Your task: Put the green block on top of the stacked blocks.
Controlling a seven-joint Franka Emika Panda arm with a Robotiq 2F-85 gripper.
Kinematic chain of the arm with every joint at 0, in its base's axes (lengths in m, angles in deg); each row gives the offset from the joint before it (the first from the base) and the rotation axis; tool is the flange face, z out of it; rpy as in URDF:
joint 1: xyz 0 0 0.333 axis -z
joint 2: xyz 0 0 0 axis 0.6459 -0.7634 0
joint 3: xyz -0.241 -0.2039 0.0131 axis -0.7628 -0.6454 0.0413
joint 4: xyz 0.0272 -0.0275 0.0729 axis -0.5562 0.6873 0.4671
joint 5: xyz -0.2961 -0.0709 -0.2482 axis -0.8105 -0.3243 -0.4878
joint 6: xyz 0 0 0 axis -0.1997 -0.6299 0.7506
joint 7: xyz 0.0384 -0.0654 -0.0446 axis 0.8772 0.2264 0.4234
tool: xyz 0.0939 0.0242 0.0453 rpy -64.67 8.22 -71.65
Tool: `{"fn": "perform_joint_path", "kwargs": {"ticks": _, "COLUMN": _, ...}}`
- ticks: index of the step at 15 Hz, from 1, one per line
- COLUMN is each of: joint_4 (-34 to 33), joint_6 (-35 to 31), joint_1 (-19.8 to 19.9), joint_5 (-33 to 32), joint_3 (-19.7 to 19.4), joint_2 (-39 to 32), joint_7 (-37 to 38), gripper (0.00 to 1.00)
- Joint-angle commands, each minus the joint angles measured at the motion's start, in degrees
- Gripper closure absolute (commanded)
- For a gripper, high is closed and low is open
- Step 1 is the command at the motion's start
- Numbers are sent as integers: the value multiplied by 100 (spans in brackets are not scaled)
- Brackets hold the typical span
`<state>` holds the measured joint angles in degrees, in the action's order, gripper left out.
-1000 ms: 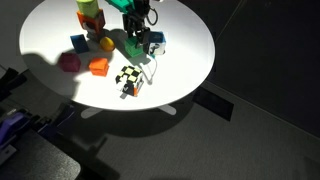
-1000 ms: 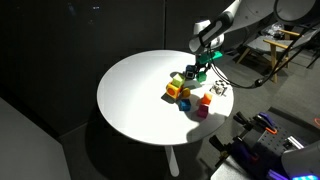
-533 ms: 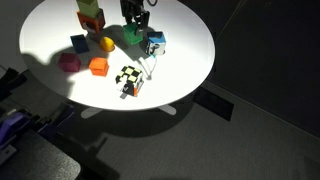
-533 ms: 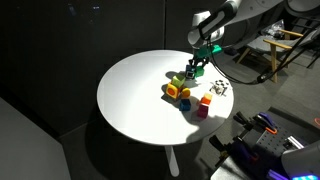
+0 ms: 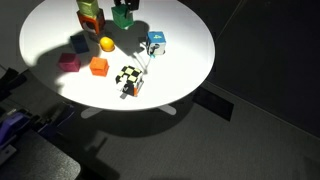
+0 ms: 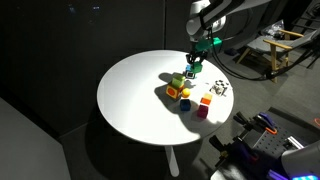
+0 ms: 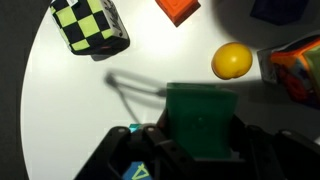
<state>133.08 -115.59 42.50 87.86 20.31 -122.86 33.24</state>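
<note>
The green block (image 7: 201, 112) is clamped between the fingers of my gripper (image 7: 201, 135), which is shut on it and holds it above the white table. In both exterior views the green block (image 5: 123, 16) (image 6: 191, 72) hangs under the gripper (image 5: 125, 6) (image 6: 195, 58). It is close beside the stacked blocks (image 5: 90, 14) (image 6: 177, 84), a green cube over an orange-red one. In the wrist view the stacked blocks (image 7: 297, 68) show at the right edge, partly cut off.
On the round white table (image 5: 190, 60) lie a yellow ball (image 5: 107, 43) (image 7: 232, 61), a blue cube (image 5: 78, 43), a magenta cube (image 5: 68, 62), an orange cube (image 5: 98, 67) (image 7: 178, 8), a checkered cube (image 5: 128, 78) (image 7: 90, 25) and a small blue-white object (image 5: 155, 42).
The gripper has risen from the table with the green block in it and moved towards the stacked blocks. The other objects have stayed where they were.
</note>
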Motion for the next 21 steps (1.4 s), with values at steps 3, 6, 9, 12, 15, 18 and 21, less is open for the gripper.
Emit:
{"fn": "perform_joint_path", "kwargs": {"ticks": 3, "joint_4": 144, "joint_6": 498, "joint_1": 35, "joint_5": -38, "joint_3": 238, "joint_2": 448, "joint_7": -328, "gripper": 73}}
{"fn": "perform_joint_path", "kwargs": {"ticks": 6, "joint_4": 54, "joint_6": 702, "joint_1": 14, "joint_5": -30, "joint_3": 315, "joint_2": 483, "joint_7": -340, "gripper": 73}}
{"fn": "perform_joint_path", "kwargs": {"ticks": 9, "joint_4": -8, "joint_6": 777, "joint_1": -52, "joint_5": -88, "joint_3": 349, "joint_2": 485, "joint_7": -236, "gripper": 73}}
{"fn": "perform_joint_path", "kwargs": {"ticks": 12, "joint_4": -62, "joint_6": 818, "joint_1": -95, "joint_5": -85, "joint_3": 359, "joint_2": 466, "joint_7": -199, "gripper": 73}}
{"fn": "perform_joint_path", "kwargs": {"ticks": 15, "joint_4": -3, "joint_6": 649, "joint_1": -88, "joint_5": -21, "joint_3": 371, "joint_2": 398, "joint_7": -207, "gripper": 48}}
{"fn": "perform_joint_path", "kwargs": {"ticks": 18, "joint_4": -8, "joint_6": 650, "joint_1": -92, "joint_5": -21, "joint_3": 372, "joint_2": 398, "joint_7": -207, "gripper": 48}}
{"fn": "perform_joint_path", "kwargs": {"ticks": 21, "joint_4": -8, "joint_6": 650, "joint_1": -92, "joint_5": -21, "joint_3": 372, "joint_2": 398, "joint_7": -207, "gripper": 48}}
